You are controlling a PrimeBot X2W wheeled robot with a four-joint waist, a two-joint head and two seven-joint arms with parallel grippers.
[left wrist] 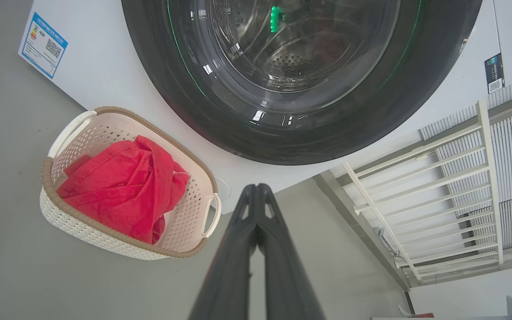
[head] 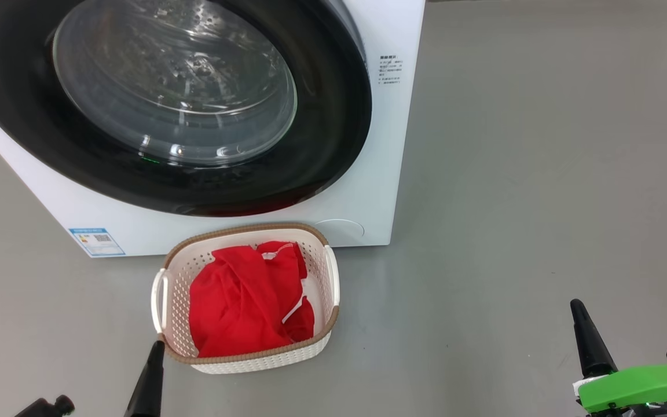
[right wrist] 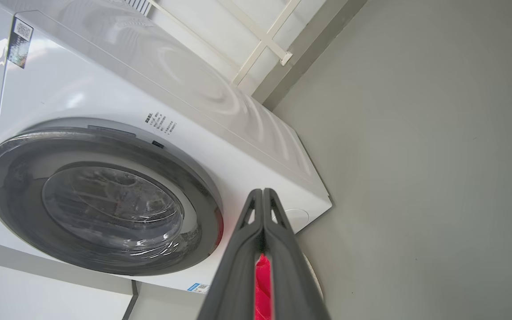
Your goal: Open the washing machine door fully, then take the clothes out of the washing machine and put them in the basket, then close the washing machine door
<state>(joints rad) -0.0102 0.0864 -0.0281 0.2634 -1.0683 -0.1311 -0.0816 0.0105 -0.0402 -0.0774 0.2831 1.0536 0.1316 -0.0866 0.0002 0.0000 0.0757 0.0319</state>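
The washing machine door (head: 322,145) sits flush against the white washing machine (head: 394,150), its black rim around the clear glass bowl. The cream basket (head: 264,362) stands on the floor just in front of the machine, with the red clothes (head: 241,301) heaped inside. My left gripper (head: 157,347) is shut and empty, its tip close to the basket's near left corner. My right gripper (head: 576,307) is shut and empty, well to the right over bare floor. In the left wrist view the left gripper (left wrist: 258,189) points at the door (left wrist: 300,133), the basket (left wrist: 105,235) and clothes (left wrist: 122,191) to its left. The right gripper (right wrist: 262,193) has red clothes (right wrist: 262,280) showing between its fingers.
Grey floor (head: 542,174) spreads wide to the right of the machine. A white slatted railing (left wrist: 438,186) stands beside the machine in the left wrist view. A blue label (head: 97,241) is stuck low on the machine's front.
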